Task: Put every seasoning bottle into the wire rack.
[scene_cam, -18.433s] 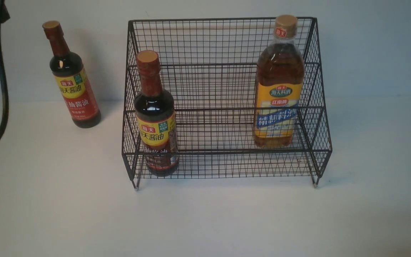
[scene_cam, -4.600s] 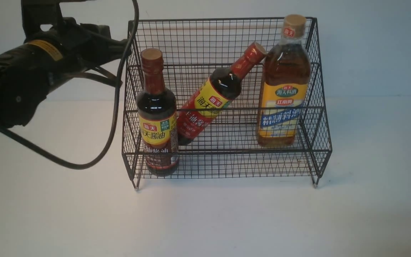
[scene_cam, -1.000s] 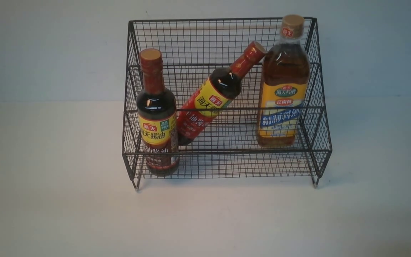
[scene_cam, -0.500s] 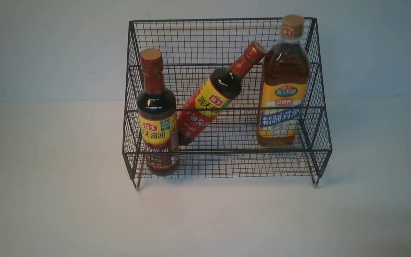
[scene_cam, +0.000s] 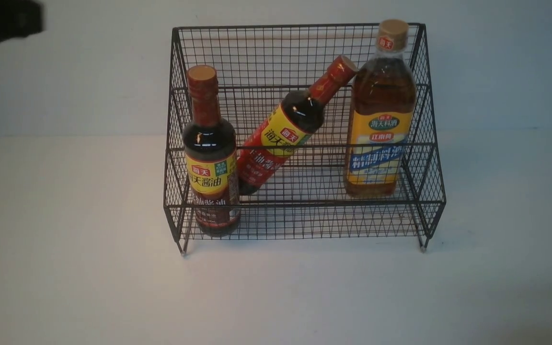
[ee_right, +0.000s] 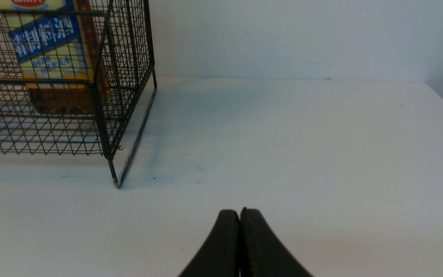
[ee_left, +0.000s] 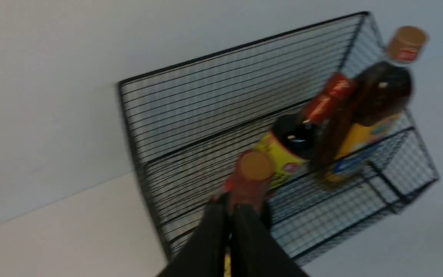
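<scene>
- The large black wire-mesh rack [scene_cam: 300, 62] is sitting on the white table [scene_cam: 65, 287], holding all three bottles.
- The larger amber-liquid bottle [scene_cam: 379, 115] is standing upright at its right.
- One slim dark soy-sauce bottle [scene_cam: 210, 158] is standing front-left; the other [scene_cam: 285, 129] is leaning against the amber one.
- The left gripper [ee_left: 231, 209] and the right gripper [ee_right: 240, 215] are both staying clenched on nothing.

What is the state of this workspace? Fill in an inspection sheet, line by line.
Surface: white table, bare around the rack.
Job's things: black wire rack holds all three bottles; left soy bottle upright on the front tier; middle soy bottle tilted, cap against the amber bottle, which stands upright.
Clutter: nothing seen.
Grippers: left tool shut, empty, raised near the rack; right tool shut, empty, over the table.
Cables: nothing seen.
Surroundings: plain pale wall.
</scene>
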